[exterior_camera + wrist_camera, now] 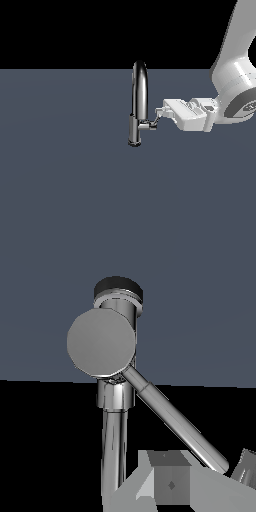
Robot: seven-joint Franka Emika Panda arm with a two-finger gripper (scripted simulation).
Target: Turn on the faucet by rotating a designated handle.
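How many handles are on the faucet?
1. The handle sticks off the stub on the faucet, on the exterior view's right, beside the gripper. Its far side is hidden.

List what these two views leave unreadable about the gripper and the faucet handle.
- Exterior view: the white gripper meets the thin chrome lever handle, but too small to tell whether it touches or clamps it.
- Wrist view: the gripper's fingers are cut off by the picture's edge.
- Wrist view: the tall chrome faucet's arched spout runs out of frame.

A flat slate-grey floor (65, 200) carries only the upright chrome faucet (135, 130).
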